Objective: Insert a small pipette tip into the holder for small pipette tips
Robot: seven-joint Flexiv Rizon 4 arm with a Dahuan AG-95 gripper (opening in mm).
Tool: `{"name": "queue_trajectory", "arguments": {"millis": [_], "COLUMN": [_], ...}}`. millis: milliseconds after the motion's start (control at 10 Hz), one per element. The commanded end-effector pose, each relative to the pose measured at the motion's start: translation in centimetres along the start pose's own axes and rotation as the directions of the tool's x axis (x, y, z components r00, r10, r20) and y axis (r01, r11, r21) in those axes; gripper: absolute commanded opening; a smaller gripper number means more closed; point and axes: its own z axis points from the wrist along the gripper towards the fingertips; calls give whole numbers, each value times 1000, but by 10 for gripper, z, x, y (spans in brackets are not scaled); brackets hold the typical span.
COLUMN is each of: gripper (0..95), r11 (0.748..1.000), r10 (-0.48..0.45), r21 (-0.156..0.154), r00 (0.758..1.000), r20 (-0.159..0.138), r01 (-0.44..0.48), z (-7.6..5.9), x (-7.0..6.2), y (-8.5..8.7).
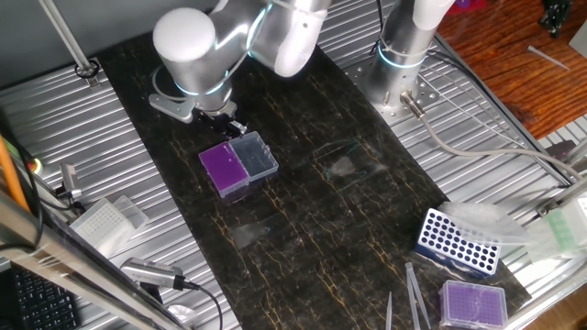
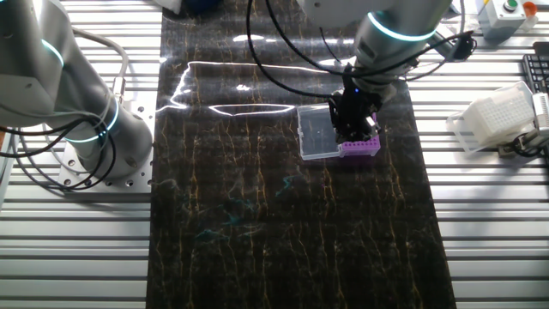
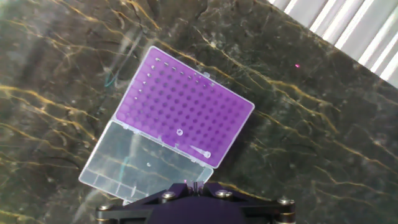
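Observation:
The holder for small pipette tips (image 3: pixel 186 112) has a vivid purple grid and a clear lid (image 3: pixel 140 162) lying open beside it. It also shows in one fixed view (image 1: pixel 223 169) and in the other fixed view (image 2: pixel 364 148). A small clear pipette tip (image 3: pixel 199 151) lies tilted on the grid near its front edge. A round tip top (image 3: pixel 180 132) sits in a hole. My gripper (image 3: pixel 194 185) hovers just above the holder's front edge, its jaws close together, with nothing clearly seen between them. It shows over the holder in one fixed view and at its edge in the other.
A blue rack with large round holes (image 1: pixel 457 242) and a paler purple-topped box (image 1: pixel 473 303) stand at the mat's near right corner. Tweezers (image 1: pixel 415 293) lie beside them. A white tip box (image 2: pixel 497 120) sits on the slatted table. A second arm's base (image 2: pixel 94 137) stands left.

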Motion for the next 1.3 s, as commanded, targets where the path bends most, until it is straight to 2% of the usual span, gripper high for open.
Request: {"name": "queue_trajectory", "arguments": {"millis": [100,300,700,1300], "gripper": [0,0,0,0], "r11": [1000,1000,999,998], "r10": [-3,-1,12,9], "r21": [-16,-21,-49,-56], "r00": [1000,1000,999,999], "r20": [10,16,35,40], "r01": [3,1,-11,-7], "z": [0,2,5,10], "x": [-2,-4,-9,-14], "y": [-4,-7,-12,-17]}}
